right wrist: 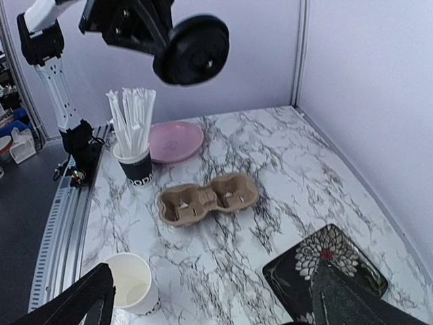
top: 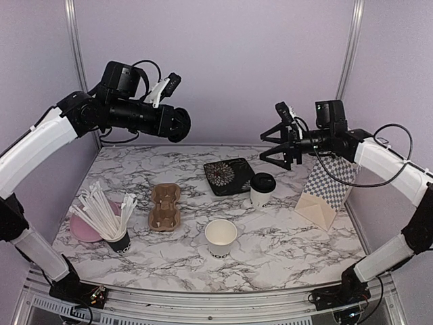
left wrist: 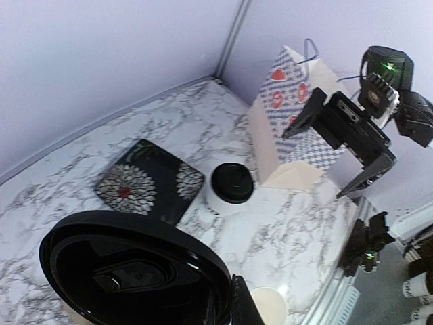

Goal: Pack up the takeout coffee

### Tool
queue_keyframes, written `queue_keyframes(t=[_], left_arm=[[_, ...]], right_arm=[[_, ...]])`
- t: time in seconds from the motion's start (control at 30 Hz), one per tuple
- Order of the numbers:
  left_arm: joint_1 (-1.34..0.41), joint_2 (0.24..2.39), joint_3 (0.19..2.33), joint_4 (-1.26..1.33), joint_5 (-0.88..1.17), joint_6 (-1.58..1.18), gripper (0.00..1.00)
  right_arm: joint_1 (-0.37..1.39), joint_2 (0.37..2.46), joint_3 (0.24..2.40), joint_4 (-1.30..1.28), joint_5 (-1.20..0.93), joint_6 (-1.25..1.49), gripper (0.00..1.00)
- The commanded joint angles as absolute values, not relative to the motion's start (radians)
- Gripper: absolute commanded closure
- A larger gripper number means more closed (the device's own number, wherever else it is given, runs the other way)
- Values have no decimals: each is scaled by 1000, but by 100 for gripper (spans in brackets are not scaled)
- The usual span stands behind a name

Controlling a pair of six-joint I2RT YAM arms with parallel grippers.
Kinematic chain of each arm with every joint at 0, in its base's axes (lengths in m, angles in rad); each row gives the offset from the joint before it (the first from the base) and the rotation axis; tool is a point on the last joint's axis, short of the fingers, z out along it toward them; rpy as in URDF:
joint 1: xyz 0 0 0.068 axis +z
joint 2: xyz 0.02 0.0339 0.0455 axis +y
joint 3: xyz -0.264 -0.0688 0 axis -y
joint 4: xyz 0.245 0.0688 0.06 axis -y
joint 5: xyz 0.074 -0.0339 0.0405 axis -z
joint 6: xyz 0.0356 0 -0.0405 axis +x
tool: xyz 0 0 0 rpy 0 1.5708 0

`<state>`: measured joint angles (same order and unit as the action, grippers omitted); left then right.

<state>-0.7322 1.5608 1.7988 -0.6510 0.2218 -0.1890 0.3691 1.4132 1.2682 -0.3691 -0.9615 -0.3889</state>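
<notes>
- The left fingers (right wrist: 154, 42) grip a round black lid (top: 178, 124) and hold it high above the far left part of the tabletop (top: 284, 250), well clear of everything on it.
- The right fingers (left wrist: 304, 118) stand wide open and empty in the air at the far right, above and slightly right of the lidded cup (top: 262, 190).
- We see that lidded cup upright on the tabletop, just beside the near right corner of a dark flower-patterned plate (top: 229, 176), between the plate and a checkered paper bag (top: 329, 189) on the right.
- The second white cup, the open cup (top: 220, 237), stands upright nearer to us, around the middle of the tabletop, with no lid on it.
- A brown cardboard cup tray (top: 165, 206) lies left of the open cup, both its pockets empty.
- At the near left, a black cup of white sticks (top: 119, 242) stands beside a pink plate (top: 82, 227).
</notes>
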Motion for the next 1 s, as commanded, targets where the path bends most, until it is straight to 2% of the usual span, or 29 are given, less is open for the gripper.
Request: queue_keyframes(t=[0.0, 0.23, 0.47, 0.97], left_arm=[[-731, 1498, 1635, -307, 576, -359, 96], [-732, 1470, 1541, -129, 723, -509, 95], [-731, 1430, 1417, 180, 833, -705, 95], [-748, 1426, 1420, 201, 842, -737, 94]], right_arm=[[426, 1427, 1388, -239, -1090, -228, 2], [583, 1523, 1570, -307, -965, -310, 1], [672, 1589, 1644, -313, -898, -327, 2], [714, 1616, 1661, -275, -904, -275, 6]])
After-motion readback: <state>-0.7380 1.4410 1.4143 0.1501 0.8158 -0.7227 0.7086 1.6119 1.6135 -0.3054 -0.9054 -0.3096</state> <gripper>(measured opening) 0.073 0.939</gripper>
